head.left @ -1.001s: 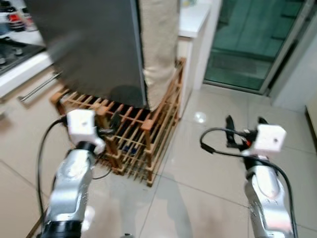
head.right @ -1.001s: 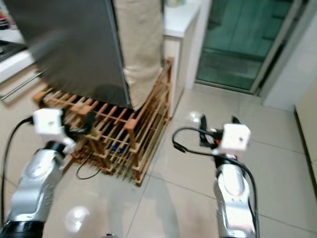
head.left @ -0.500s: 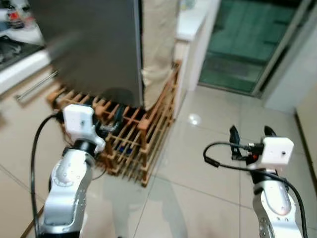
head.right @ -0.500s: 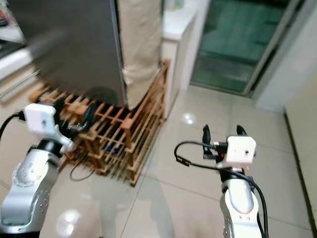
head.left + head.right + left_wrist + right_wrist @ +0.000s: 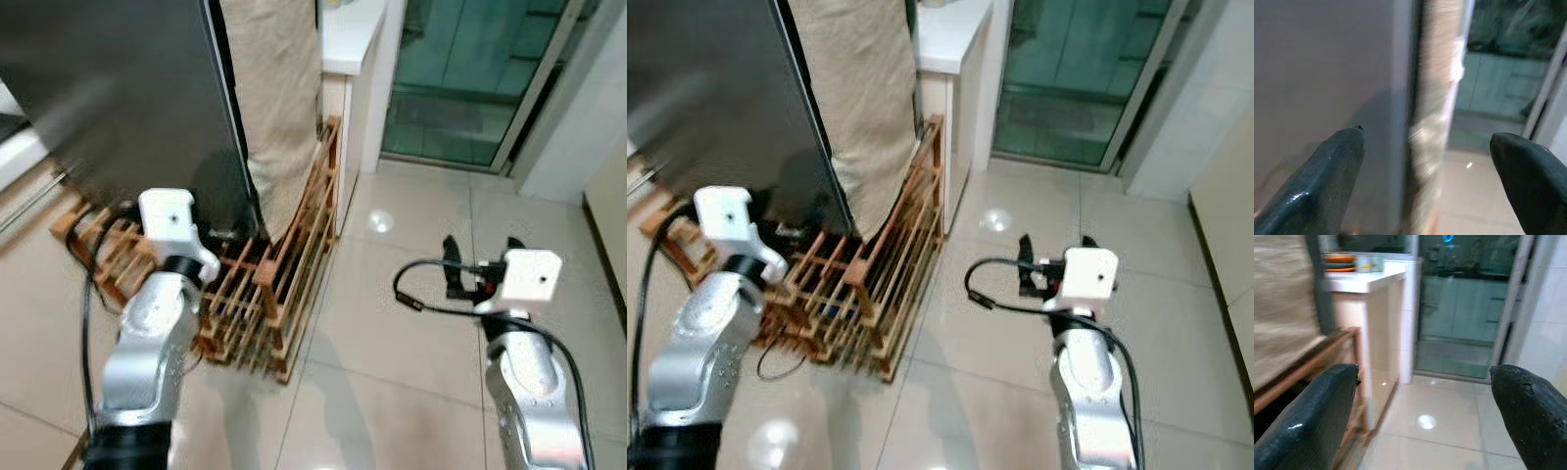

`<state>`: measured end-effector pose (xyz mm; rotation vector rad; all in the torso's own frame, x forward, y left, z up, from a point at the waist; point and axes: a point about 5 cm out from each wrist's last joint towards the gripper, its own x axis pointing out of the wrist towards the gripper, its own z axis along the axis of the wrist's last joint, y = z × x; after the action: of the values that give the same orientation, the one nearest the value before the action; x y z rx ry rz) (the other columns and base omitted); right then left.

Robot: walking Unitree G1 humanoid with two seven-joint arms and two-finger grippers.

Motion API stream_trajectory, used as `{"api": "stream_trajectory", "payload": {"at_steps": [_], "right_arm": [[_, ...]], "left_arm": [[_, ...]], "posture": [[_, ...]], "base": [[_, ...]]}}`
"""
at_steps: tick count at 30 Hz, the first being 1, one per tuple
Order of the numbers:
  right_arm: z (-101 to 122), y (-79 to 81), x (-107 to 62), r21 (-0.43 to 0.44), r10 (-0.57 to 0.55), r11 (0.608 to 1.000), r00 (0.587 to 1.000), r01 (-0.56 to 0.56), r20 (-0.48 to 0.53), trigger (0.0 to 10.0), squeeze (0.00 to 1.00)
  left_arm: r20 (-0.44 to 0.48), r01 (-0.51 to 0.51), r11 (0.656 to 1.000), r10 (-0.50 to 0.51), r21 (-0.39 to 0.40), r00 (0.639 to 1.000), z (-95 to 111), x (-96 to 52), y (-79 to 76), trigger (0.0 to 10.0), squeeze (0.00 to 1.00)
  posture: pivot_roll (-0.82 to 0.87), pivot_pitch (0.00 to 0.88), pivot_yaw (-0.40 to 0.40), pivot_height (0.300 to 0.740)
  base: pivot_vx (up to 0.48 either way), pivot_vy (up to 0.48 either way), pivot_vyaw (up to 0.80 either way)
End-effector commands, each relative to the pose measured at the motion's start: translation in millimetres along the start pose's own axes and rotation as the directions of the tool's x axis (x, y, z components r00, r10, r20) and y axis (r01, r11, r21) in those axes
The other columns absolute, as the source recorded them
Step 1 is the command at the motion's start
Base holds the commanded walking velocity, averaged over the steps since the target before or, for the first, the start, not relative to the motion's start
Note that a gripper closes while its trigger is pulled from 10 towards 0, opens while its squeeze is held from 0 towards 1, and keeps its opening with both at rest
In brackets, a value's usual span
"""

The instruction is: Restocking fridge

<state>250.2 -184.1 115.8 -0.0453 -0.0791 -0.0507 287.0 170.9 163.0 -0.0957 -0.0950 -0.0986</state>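
While spread, left tool [image 5: 1425, 181] faces smooth grey fridge [image 5: 118, 98] | slatted wooden rack [image 5: 284, 284]

A glossy beige tiled floor [image 5: 392, 333] reflects a ceiling light in a home kitchen. A wooden slatted rack [image 5: 284, 284] sits on the floor beside a white counter [image 5: 348, 39], with beige cloth [image 5: 274, 98] hanging above it. Green-tinted glass sliding doors [image 5: 460, 69] stand beyond, next to a white wall [image 5: 578, 127].
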Motion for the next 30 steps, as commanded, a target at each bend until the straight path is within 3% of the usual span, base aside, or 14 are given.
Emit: {"api": "stream_trajectory", "payload": {"at_steps": [1,14,24,27,30], "right_arm": [[-2.3,-3.3,0.5,-0.012,0.001,1.000,1.000,-0.001,-0.021,10.0,0.00],[-0.5,-1.2,5.6,-0.023,0.036,0.999,0.999,-0.037,-0.022,10.0,0.00],[-0.3,2.7,8.2,-0.016,0.051,0.999,0.998,-0.051,-0.023,10.0,0.00],[-2.2,3.3,10.4,-0.015,0.053,0.998,0.998,-0.054,-0.028,10.0,0.00],[-2.4,3.8,10.9,-0.019,0.058,0.998,0.998,-0.059,-0.028,10.0,0.00]], "left_arm": [[0.014,0.012,1.000,-0.012,-0.024,1.000,3.6,-0.2,-7.7,10.0,0.00],[0.059,-0.036,0.999,0.038,-0.033,0.998,13.0,0.1,-5.1,10.0,0.00],[0.011,0.099,0.995,-0.099,-0.002,0.995,14.0,8.7,-25.1,10.0,0.00],[-0.024,0.129,0.991,-0.128,0.030,0.991,6.4,24.9,-37.0,10.0,0.00],[-0.023,0.098,0.994,-0.097,0.052,0.995,5.9,34.7,-36.9,10.0,0.00]], "posture": [[-0.05,0.000,0.027,0.740],[-0.05,0.000,0.007,0.740],[-0.05,0.000,0.008,0.740],[-0.05,0.000,0.004,0.740],[-0.06,0.000,0.006,0.740]], "base": [[0.480,0.000,0.00],[0.037,0.000,0.00],[0.000,0.000,0.00],[0.000,0.000,0.00],[0.000,0.000,0.00]]}}
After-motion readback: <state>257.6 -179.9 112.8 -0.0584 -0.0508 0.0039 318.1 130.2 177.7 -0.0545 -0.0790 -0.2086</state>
